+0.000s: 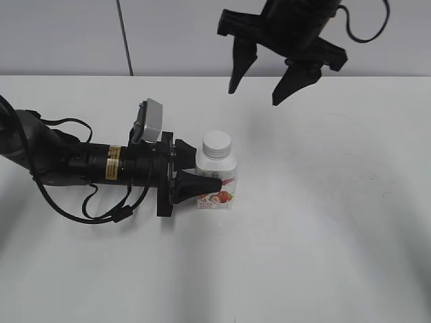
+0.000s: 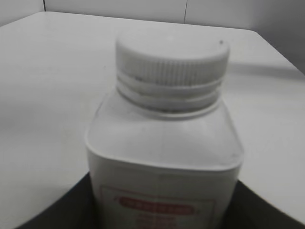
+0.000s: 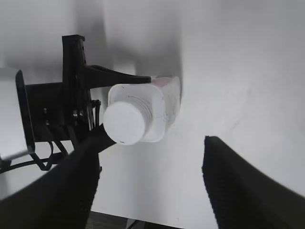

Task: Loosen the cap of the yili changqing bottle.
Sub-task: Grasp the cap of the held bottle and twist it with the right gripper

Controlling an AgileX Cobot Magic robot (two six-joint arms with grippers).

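On the white desk (image 1: 337,256), the left claw (image 1: 202,178) lies low at nine o'clock of the yili changqing bottle (image 1: 217,182), its fingers clamped on the squarish body, one dark finger crossing the label. The bottle stands upright near the desk's middle, with the cap (image 1: 217,141) at twelve o'clock on its neck, still seated. The plastic wall looks thin and probably flexes under a hard squeeze, and its smooth sides could slip, so the low grip on the flat faces seems sound for resisting twist. The cap's ribbed side (image 2: 171,71) looks like the natural place to pinch: stiff, small and grippy. At one o'clock, well above, the right claw (image 1: 264,87) hangs with its fingers spread apart, touching nothing.
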